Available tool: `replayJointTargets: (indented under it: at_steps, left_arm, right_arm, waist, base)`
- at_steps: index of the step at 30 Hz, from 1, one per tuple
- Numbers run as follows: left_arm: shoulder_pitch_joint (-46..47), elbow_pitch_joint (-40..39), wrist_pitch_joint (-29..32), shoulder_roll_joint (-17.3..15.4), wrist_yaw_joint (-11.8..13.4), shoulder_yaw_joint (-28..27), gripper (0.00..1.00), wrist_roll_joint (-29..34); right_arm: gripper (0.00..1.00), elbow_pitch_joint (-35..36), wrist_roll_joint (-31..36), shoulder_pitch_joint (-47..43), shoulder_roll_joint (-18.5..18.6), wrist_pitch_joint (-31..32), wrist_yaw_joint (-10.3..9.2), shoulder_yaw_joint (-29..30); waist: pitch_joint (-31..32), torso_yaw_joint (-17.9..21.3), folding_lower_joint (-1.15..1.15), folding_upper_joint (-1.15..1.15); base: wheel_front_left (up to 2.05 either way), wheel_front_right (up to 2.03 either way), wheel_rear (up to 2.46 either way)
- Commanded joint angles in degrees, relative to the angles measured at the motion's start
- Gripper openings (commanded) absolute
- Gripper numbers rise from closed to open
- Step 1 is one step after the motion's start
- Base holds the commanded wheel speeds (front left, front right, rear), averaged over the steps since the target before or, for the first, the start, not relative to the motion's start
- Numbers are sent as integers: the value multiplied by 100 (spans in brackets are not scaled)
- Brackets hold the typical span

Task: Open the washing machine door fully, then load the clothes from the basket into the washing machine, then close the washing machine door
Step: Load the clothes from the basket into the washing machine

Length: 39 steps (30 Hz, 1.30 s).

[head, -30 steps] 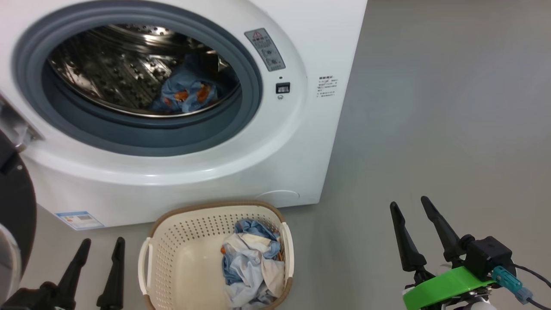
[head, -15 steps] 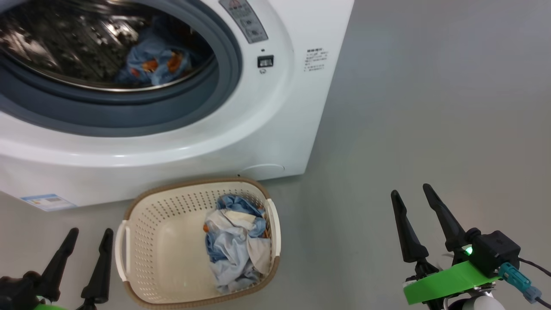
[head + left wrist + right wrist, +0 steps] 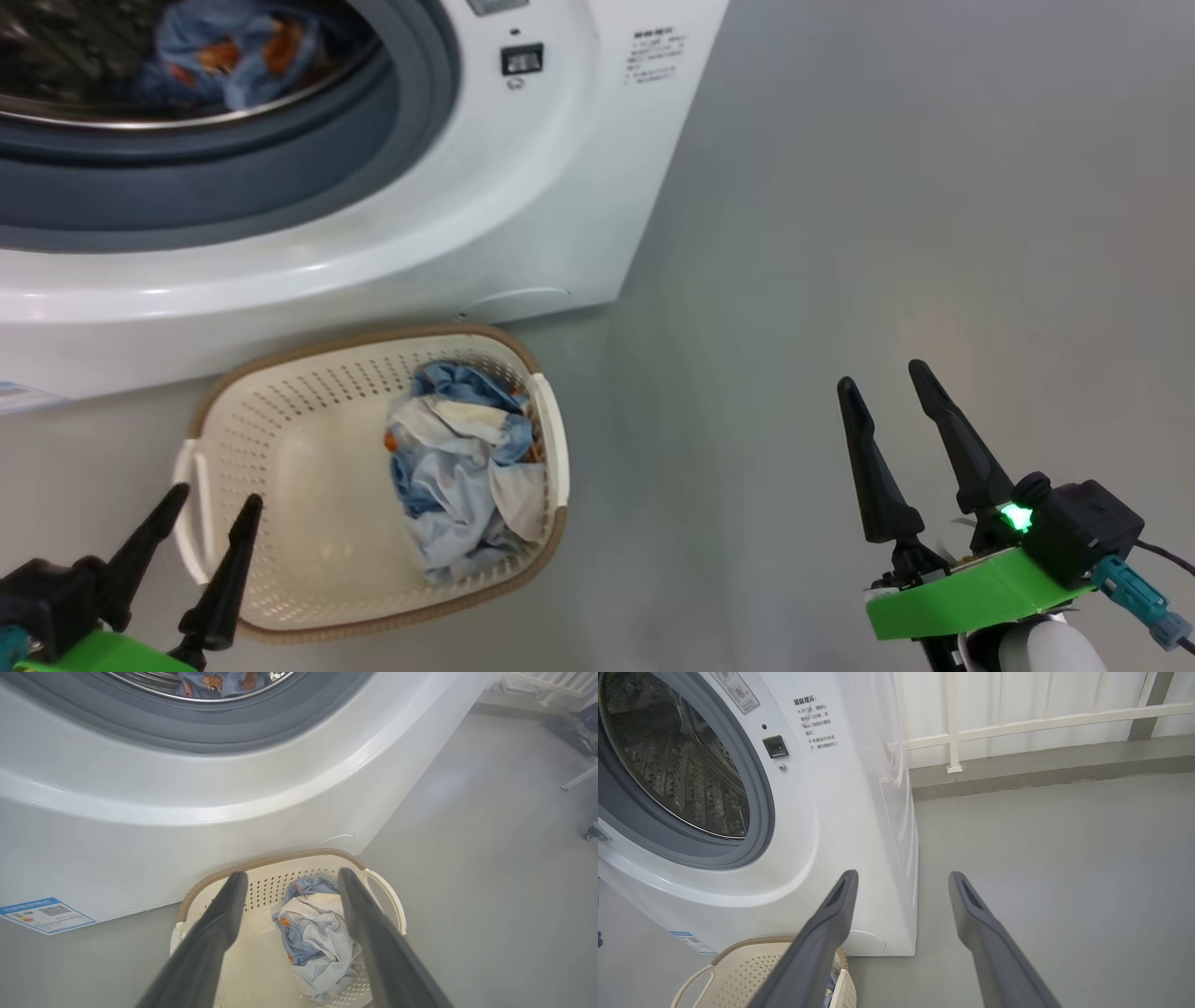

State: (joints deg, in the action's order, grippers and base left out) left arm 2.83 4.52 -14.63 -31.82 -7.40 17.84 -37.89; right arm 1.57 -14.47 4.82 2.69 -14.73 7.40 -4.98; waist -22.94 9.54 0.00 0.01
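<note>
Left gripper [image 3: 215, 497]: fingers spread, empty, over basket [image 3: 317, 457] left rim.
Right gripper [image 3: 882, 375]: fingers spread, empty, well right of basket.
Clothes [image 3: 467, 476]: bunched in basket's right half.

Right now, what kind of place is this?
Probably a home laundry corner or balcony: a white front-loading washing machine, a basket of clothes on a bare grey floor, and a white railing beyond.

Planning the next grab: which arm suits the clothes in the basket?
Left: the left end effector, open, frames the clothes in the basket; the right end effector is off over floor.
</note>
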Motion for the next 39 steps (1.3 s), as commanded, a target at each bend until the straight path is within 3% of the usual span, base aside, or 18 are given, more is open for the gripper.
replayJointTargets:
  at_steps: [1, 13, 29, 39]
  left_arm:
    - [253, -7, -37, -267, -9, -100, 100, -85]
    - [1069, 554, -37, -765, -9, 1033, 100, -344]
    - [2411, 1493, -37, -922, -9, 2544, 100, -774]
    - [2946, 1756, -37, -976, -9, 3191, 100, -979]
  right_arm:
    - [100, 191, -96, 90, 19, -27, 9, -172]
    - [100, 574, -284, 84, 19, -27, 9, -325]
    - [100, 690, -540, 202, 19, -27, 9, -520]
    - [100, 600, -692, 252, 19, -27, 9, -686]
  waist:
    - [-325, 256, 0, -1]
    - [-1098, 742, 0, -1]
    - [-1973, 1012, 0, -1]
    - [-2311, 1163, 0, -1]
  base:
    - [0, 0, 0]
    - [0, 0, 0]
    - [0, 0, 0]
    - [0, 0, 0]
